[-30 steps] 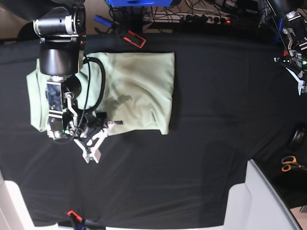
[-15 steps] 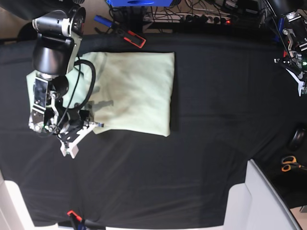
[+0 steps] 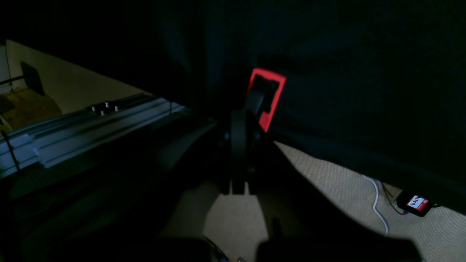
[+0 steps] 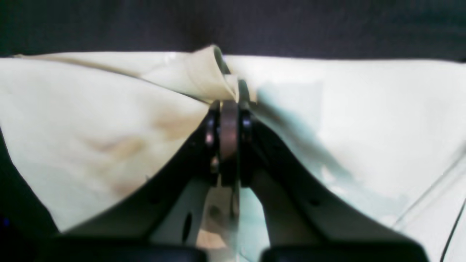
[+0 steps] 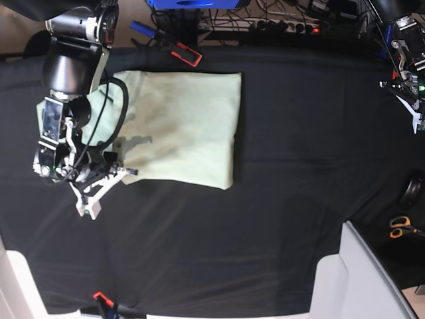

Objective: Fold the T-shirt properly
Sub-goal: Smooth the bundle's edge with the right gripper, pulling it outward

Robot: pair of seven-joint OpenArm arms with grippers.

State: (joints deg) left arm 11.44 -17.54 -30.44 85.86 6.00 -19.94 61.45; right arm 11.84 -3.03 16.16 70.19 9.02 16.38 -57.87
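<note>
Lying flat on the black desk point(image 5: 285, 193): the shirt point(image 5: 186, 126), pale mint green and plain, folded into a rough rectangle with a straight top edge and a straight right edge. Sitting toward the left half of the desk, near the far edge. Sagging a little along the bottom edge, with soft wrinkles and a dark shadow across the middle. Bunching up partway along the bottom edge, where the cloth is rising into a small peak in the right wrist view.

Pinching that peak: the right claw point(image 4: 229, 105), its jaws pressed tight together with a fold of shirt point(image 4: 91, 120) squeezed between them. Reaching down over the left side of the shirt in the base view, the right claw point(image 5: 114, 174) meeting the cloth partway along its bottom edge, with a black cable looping over the fabric just beside it.

Hanging far away at the right edge of the desk, well apart from the shirt: the left claw point(image 5: 405, 90). Showing dark and narrow in the left wrist view, the left claw point(image 3: 240, 153) closed up with nothing in it, pointing past a red-edged clip point(image 3: 267, 98) toward the floor.
</note>
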